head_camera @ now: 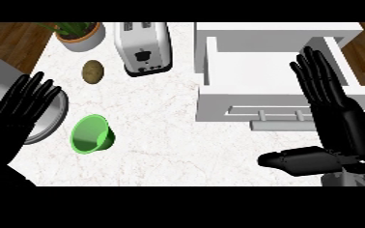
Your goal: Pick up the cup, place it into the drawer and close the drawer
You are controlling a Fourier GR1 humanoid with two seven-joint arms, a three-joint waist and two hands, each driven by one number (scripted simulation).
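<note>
A green cup (92, 134) lies tipped on its side on the white marble counter at the lower left, its mouth facing up-left. The white drawer (214, 75) stands open at the right, its inside bare, with a handle (267, 112) on its front. My right hand (333, 111) is open over the drawer's right front corner, fingers straight and pointing away, thumb stretched left. My left hand (25, 105) rests open at the left edge, fingers up, to the upper left of the cup and apart from it.
A white toaster (145, 48) stands at the back middle. A potato (93, 71) lies left of it. A potted plant (80, 33) sits at the back left. A grey round dish (51, 121) lies partly under my left hand.
</note>
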